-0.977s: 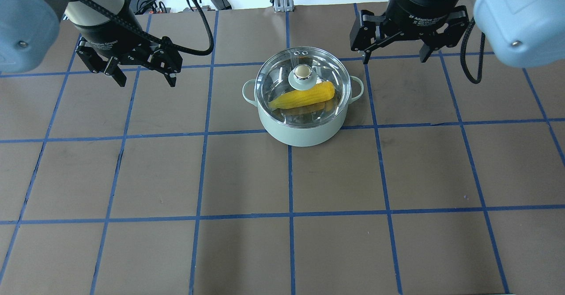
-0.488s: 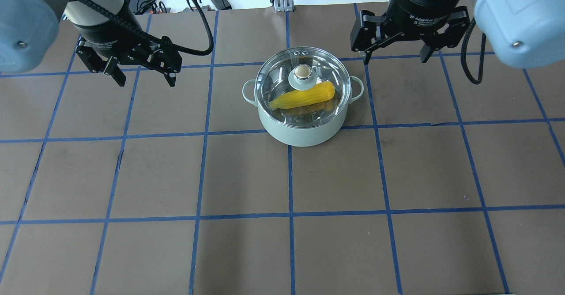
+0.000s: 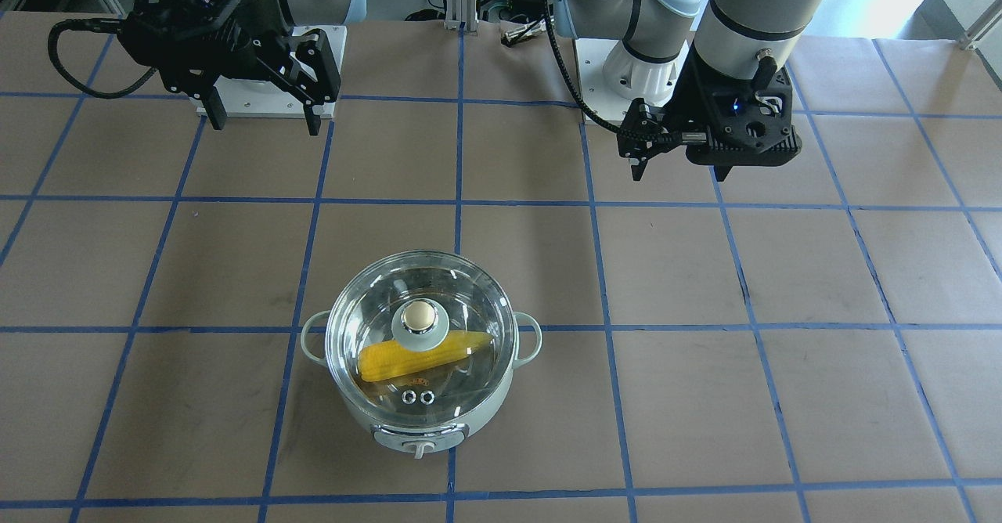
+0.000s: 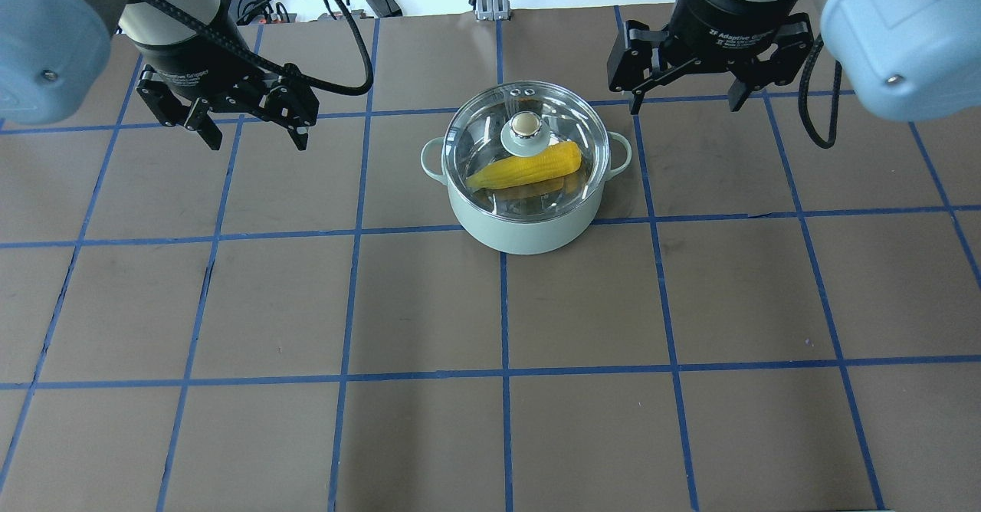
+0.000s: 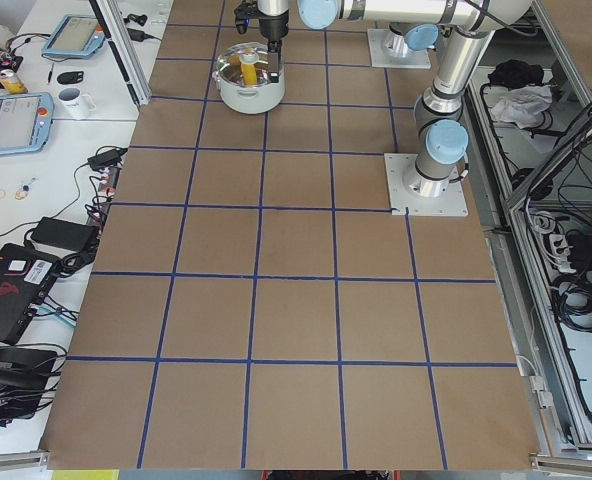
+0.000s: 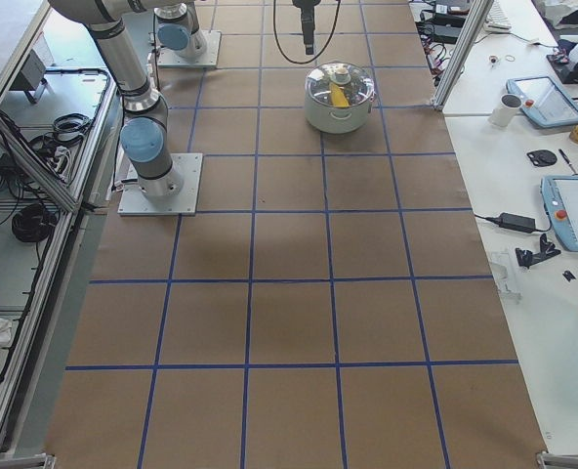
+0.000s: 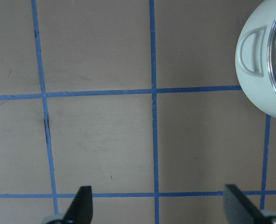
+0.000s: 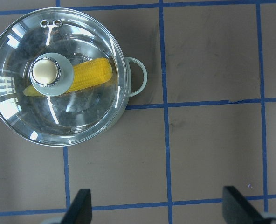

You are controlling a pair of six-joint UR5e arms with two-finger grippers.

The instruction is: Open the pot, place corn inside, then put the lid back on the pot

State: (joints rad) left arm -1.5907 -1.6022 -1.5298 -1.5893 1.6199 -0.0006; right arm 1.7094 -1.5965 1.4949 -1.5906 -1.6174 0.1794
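Observation:
The pale mint-green pot (image 4: 521, 230) stands on the table between my two arms, also in the front view (image 3: 376, 421). The clear glass lid (image 4: 526, 130) sits closed on it, its knob up (image 3: 419, 321). The yellow corn (image 4: 529, 171) lies inside under the glass (image 3: 391, 360). My left gripper (image 4: 255, 141) is open and empty, well to the pot's left; its wrist view shows the pot's side and handle (image 7: 257, 70) and a bit of the lid and corn. My right gripper (image 4: 686, 103) is open and empty, behind and right of the pot; its wrist view shows the lid (image 8: 47, 72) and corn (image 8: 89, 74).
The table (image 4: 506, 420) is brown paper with a blue tape grid. The arm bases (image 3: 266, 104) stand at the robot's edge. Side benches hold tablets (image 5: 16, 125), a mug (image 6: 509, 109) and cables.
My left arm has shifted very slightly to the right. The pot, lid, corn and right gripper have not moved.

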